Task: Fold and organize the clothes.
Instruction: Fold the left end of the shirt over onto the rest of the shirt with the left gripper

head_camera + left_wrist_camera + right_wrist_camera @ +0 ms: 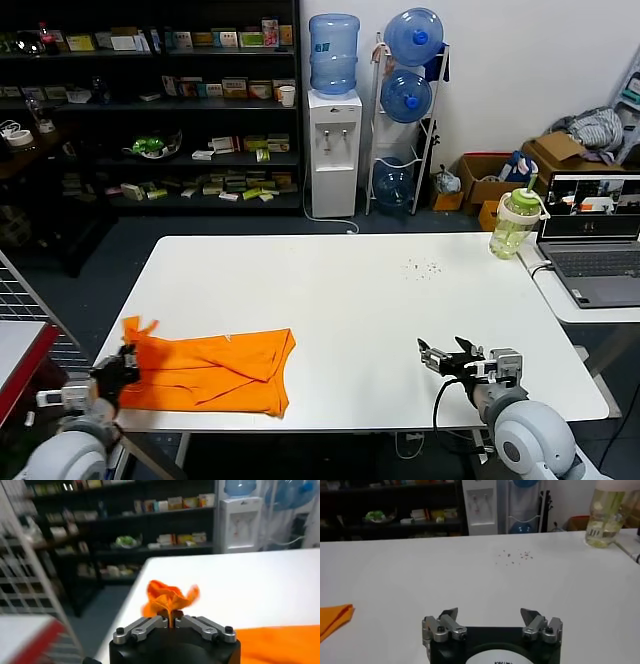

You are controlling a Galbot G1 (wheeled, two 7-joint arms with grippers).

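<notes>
The orange T-shirt lies folded into a wide band near the front left of the white table. My left gripper is shut on the shirt's left end, where a bunch of orange cloth sticks up between the closed jaws. The rest of the shirt lies flat beside it. My right gripper is open and empty above the front right of the table, well apart from the shirt. In the right wrist view only the shirt's corner shows at the edge.
A green-capped bottle and a laptop stand at the table's far right. A few dark crumbs lie on the table. A wire rack is to the left. Shelves and a water dispenser stand behind.
</notes>
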